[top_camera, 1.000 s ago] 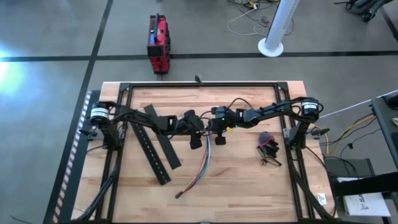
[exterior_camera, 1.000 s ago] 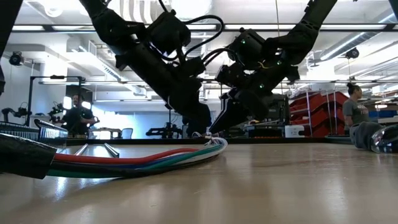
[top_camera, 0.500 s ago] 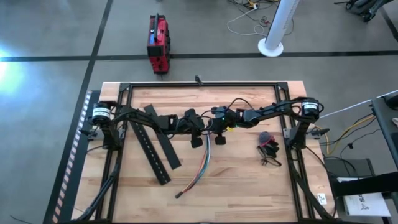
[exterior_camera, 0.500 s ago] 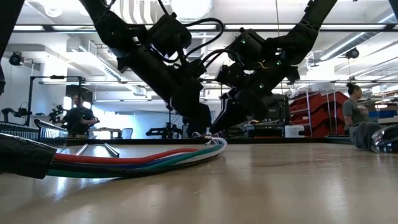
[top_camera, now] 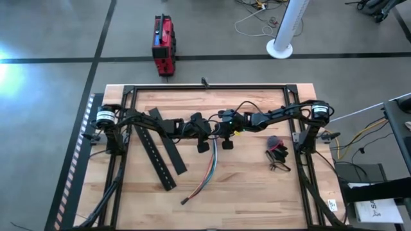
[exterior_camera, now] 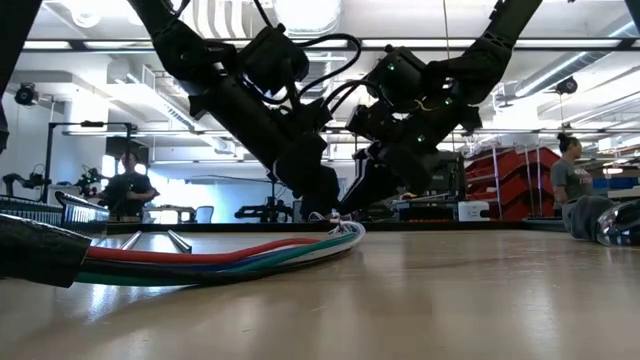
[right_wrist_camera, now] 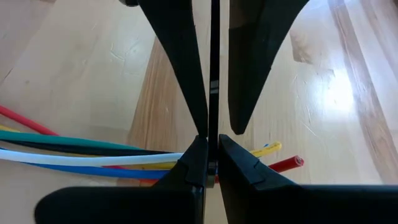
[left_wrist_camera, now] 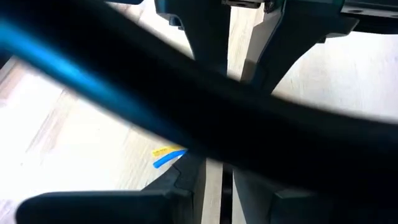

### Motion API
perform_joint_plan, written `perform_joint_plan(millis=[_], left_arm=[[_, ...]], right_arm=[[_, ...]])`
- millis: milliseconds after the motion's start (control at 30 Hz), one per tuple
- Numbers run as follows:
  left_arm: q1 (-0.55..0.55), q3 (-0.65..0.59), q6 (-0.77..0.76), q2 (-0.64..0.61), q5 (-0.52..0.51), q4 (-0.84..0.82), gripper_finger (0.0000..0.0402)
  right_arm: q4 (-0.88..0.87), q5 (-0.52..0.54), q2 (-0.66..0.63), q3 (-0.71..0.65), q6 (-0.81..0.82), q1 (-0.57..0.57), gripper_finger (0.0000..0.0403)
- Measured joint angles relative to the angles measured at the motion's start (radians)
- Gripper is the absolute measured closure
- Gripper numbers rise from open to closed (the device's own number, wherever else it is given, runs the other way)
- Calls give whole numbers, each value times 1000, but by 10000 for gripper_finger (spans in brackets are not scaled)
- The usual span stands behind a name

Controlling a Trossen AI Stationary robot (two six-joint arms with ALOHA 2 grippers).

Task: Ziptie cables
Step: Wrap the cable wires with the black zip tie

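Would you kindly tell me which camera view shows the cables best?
The right wrist view: the cables show each colour separately. The high view gives a thin strand, the low view a side-on bundle, the left wrist view only small tips.

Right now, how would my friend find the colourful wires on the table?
Start at the wooden table and look to its middle, just below where the two dark arms meet. The cables trail from there toward the front edge. Unlike the flat black bars to their left, they are thin and blue, green, red and white.

Cables (right_wrist_camera: 93, 155): red, green, white, blue, yellow strands (black one too); table (top_camera: 257, 186) pale wood; slotted bars (top_camera: 160, 154) black.
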Motion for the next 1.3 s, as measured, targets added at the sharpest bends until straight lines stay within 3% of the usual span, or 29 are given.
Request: perform_joint_plan(millis=[633, 1300], left_arm=[[5, 0, 22, 0, -27, 14, 327], [12, 0, 45, 0, 7, 12, 330]], right_arm=[[2, 9, 0, 0, -99, -11, 394], [5, 8, 2, 1, -100, -13, 394]])
